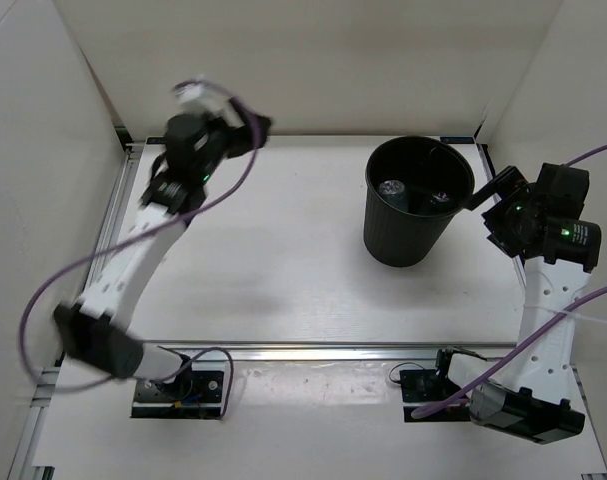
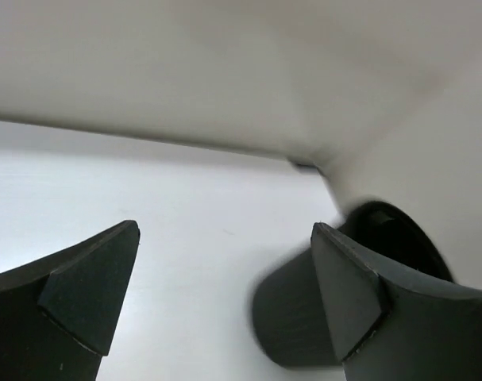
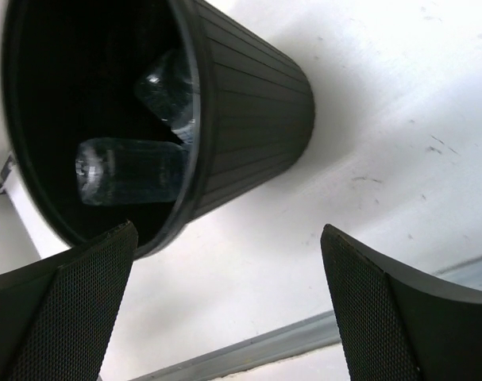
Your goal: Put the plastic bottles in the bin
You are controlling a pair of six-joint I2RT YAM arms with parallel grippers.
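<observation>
Beside the bin [image 1: 415,235], just off the rim on the side away from the left gripper [image 2: 225,230], the right gripper [image 3: 229,230] hangs with its jaws spread wide and nothing between them. Inside the bin, at least two clear plastic bottles [image 3: 129,171] stand on end or lean against the dark wall of it; any others cannot be made out in the shadow. The left gripper is well apart from the bin and blurred in the overhead view, its jaws also parted and empty. No bottle shows on the table [image 1: 283,260] around the bin, so the task looks to be at its last step or finished. The next move seems to call only for drawing both arms back, the right one keeping off the rim. Open tabletop lies on the bin's side toward the left gripper; the enclosure wall [image 1: 573,90] stands near on the other.
</observation>
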